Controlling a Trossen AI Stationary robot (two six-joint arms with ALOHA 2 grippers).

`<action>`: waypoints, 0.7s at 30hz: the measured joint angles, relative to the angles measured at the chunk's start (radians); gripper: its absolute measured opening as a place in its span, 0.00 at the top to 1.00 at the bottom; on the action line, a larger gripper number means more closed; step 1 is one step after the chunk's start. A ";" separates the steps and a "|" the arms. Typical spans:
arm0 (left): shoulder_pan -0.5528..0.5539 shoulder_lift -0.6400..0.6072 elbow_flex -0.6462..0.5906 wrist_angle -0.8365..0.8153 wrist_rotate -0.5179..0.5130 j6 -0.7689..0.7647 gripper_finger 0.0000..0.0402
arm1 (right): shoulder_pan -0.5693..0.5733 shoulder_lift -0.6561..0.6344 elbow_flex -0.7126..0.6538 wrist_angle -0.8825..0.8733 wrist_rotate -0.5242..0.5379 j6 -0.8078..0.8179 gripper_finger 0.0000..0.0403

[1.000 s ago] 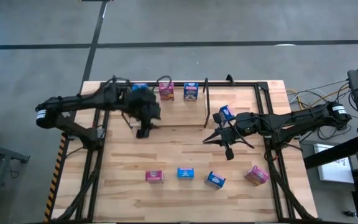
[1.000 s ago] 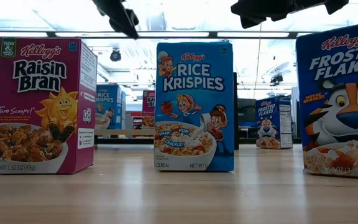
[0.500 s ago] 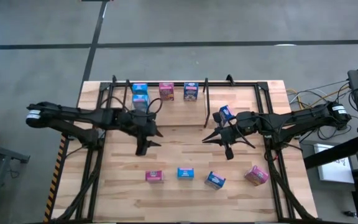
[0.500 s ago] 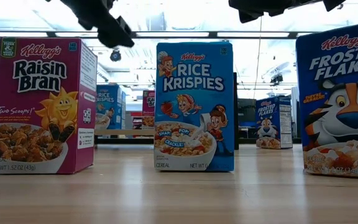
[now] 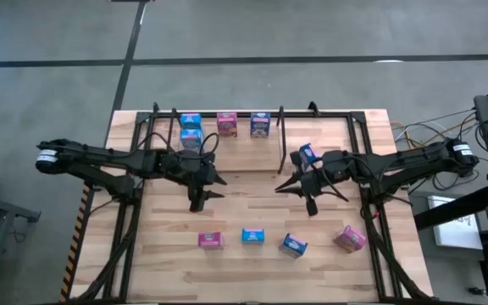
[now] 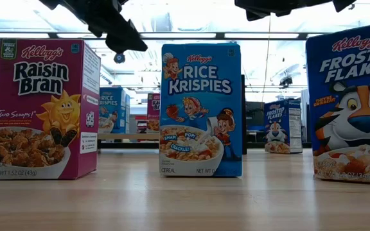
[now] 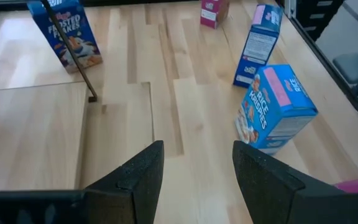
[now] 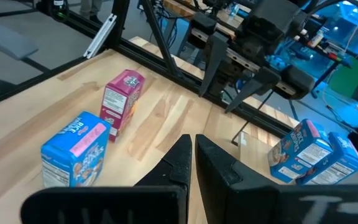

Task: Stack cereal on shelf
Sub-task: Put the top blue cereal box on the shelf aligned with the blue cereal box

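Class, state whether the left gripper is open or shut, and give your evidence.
Open. In the left wrist view, the left gripper shows bare table between its fingers, holding nothing.

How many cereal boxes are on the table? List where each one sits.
9 boxes. Four on the shelf at the back: blue, blue, pink, blue. One blue mid-table by the right arm. Four in the front row: pink, blue, blue, pink. None looks hidden.

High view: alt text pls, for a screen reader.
Two dark arms reach in over a wood table; left end effector open, right end effector shut, both empty. Four cereal boxes line the near edge, four sit in the shelf behind.
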 joint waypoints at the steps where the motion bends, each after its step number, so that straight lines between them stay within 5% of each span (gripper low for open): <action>1: 0.000 0.000 0.000 0.002 0.000 0.000 0.56 | -0.003 0.000 0.000 0.000 0.000 -0.004 0.97; 21: 0.004 -0.002 -0.108 0.118 -0.132 0.110 0.56 | -0.064 0.000 0.000 0.033 0.038 0.059 0.97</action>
